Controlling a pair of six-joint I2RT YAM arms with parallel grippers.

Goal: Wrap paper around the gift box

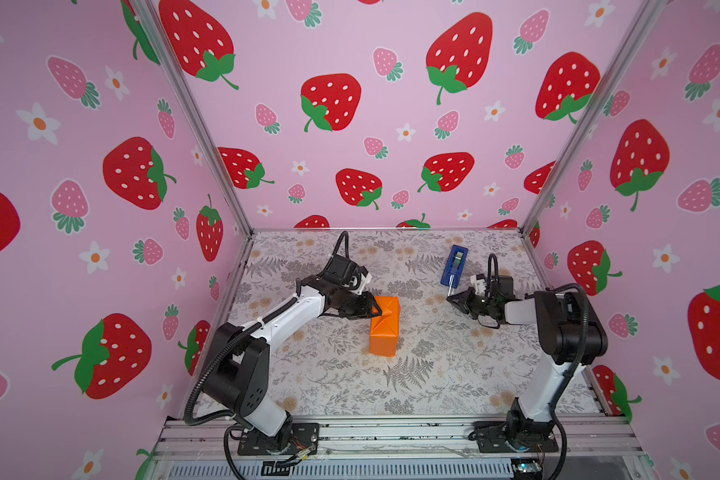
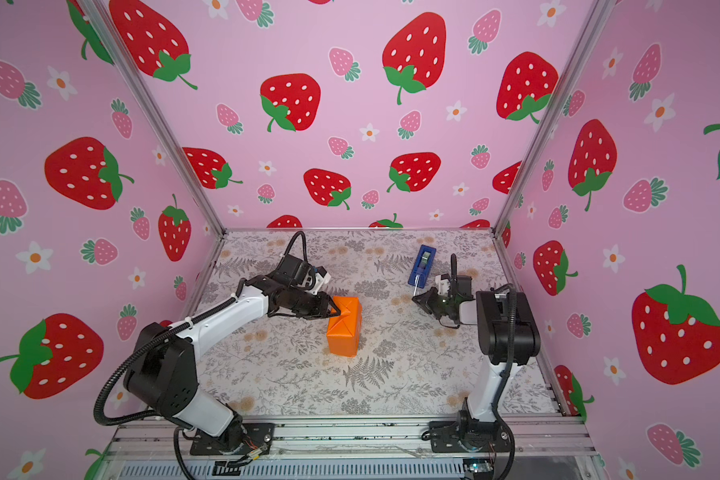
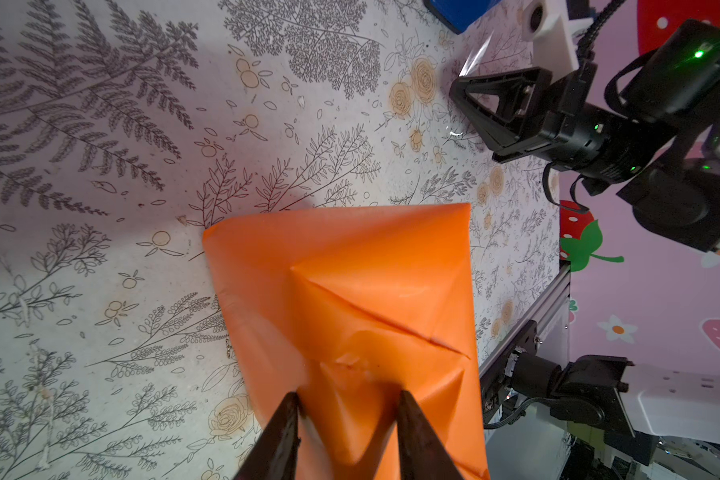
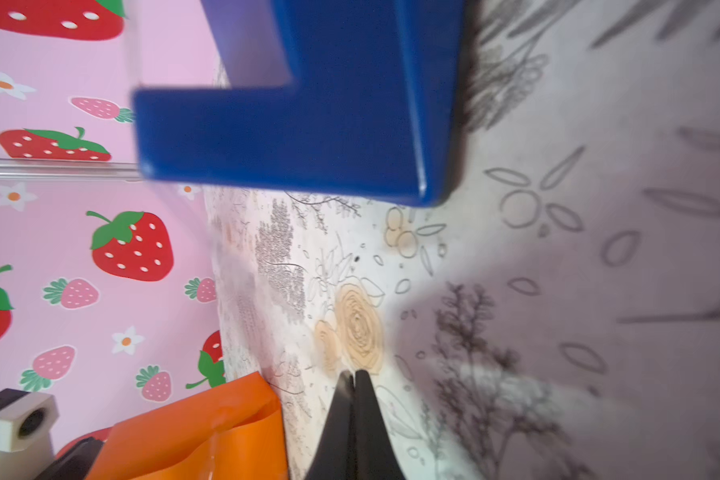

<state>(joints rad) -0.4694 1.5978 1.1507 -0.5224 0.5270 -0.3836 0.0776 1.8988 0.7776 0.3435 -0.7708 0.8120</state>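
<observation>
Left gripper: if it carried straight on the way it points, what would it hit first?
The bright-orange paper, folded in triangular flaps, right at the parted tips of the left gripper. They seem to touch it already, though depth is unclear.

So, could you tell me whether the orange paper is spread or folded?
Folded: the paper forms a box-shaped parcel with creased triangular end flaps.

1. We see the bright-orange paper as smooth with a faint sheen — its folds sharply creased, one small patch scuffed.
2. The grey-and-tan floral table covering looks to us like a matt printed sheet.
3. The narrow bright-blue tape dispenser is hard, glossy plastic; its clear strip of tape glints.
4. The silver front rail we take for bare grooved metal.
5. The white arm shells are smooth plastic — slightly shiny.
</observation>
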